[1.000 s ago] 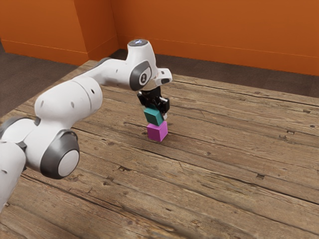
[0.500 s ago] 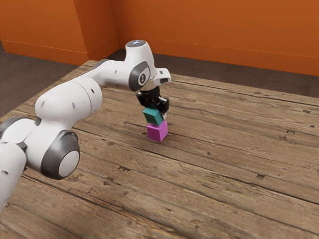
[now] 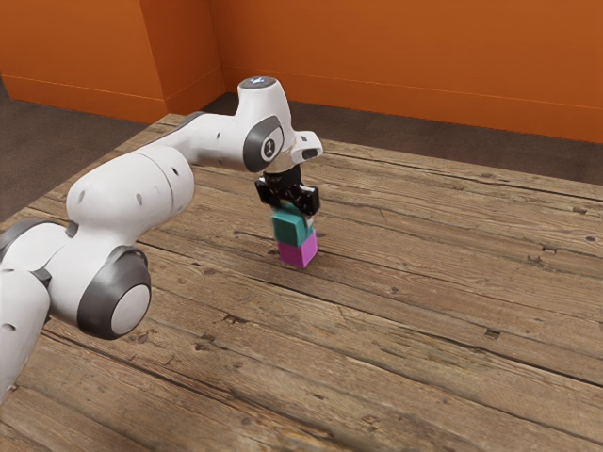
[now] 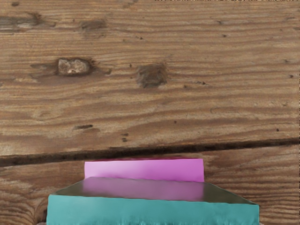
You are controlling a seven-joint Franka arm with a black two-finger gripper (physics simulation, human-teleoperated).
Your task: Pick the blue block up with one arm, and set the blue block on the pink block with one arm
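— Blue block [image 3: 290, 229], where's it sitting?
— Right on top of the pink block [image 3: 301, 253], on the table [image 3: 424, 311]. The gripper [image 3: 291, 214] has let go of it.

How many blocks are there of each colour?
Blue block: 1
Pink block: 1
Total: 2 blocks
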